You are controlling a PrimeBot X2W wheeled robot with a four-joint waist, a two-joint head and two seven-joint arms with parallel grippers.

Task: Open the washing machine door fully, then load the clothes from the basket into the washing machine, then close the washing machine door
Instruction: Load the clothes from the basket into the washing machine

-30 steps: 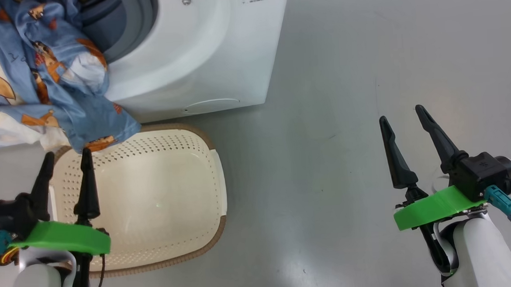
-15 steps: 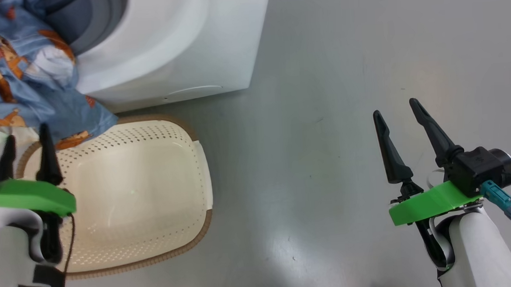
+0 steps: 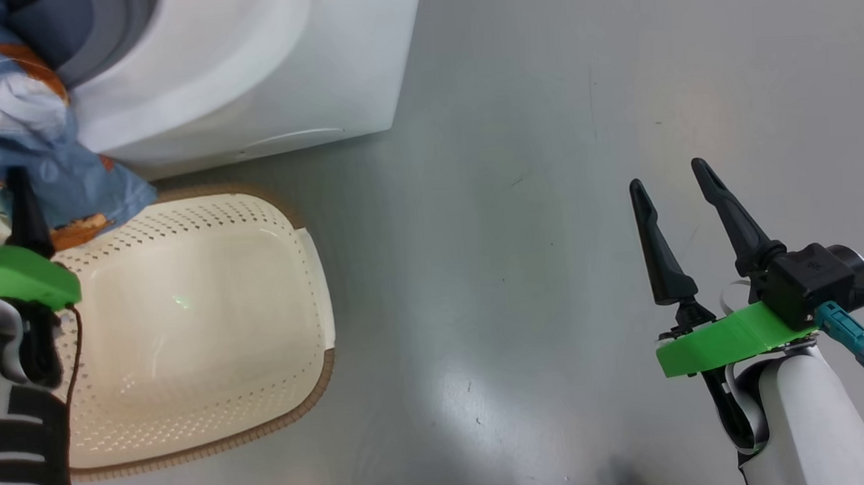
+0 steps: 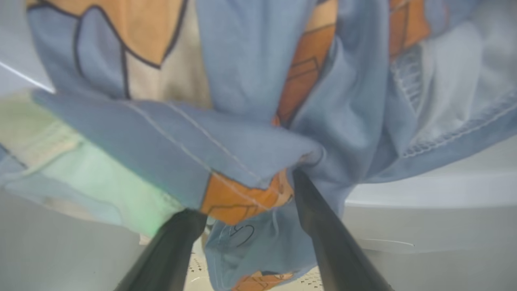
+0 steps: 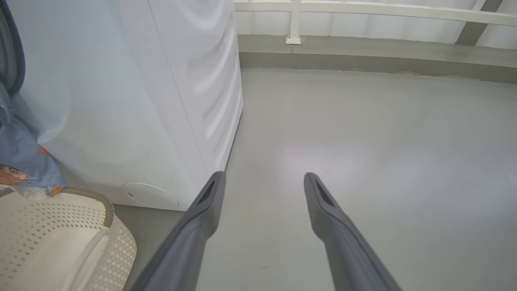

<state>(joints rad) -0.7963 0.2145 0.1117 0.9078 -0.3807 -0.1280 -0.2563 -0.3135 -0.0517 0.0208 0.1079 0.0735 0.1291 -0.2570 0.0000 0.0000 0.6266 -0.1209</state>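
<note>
The left gripper (image 4: 242, 194) stands wide, its two dark fingers (image 4: 327, 238) well apart, and the clothes (image 4: 246, 137) hang right at its tips. A blue fold printed with orange droops into the gap between the fingers and hides the left tip, yet neither finger presses it against the other. Below this gripper and just to its right sits the basket (image 3: 319, 381), cream and perforated with a brown woven-look rim. A corner of the blue cloth drapes over the basket's far rim, just ahead of the gripper. Beyond the tips, behind the cloth, rises the white front of the washing machine (image 3: 246, 75), and the clothes hang down from its grey-ringed mouth ahead of the gripper. The right gripper (image 3: 665, 173) is likewise spread wide and holds nothing. It hovers over the grey floor (image 3: 513, 231), well apart from the basket, which lies off to its left. The washing machine's corner stands ahead of it and to its left, with a round cover (image 5: 150, 195) low on the machine's front, near the basket's rim.
</note>
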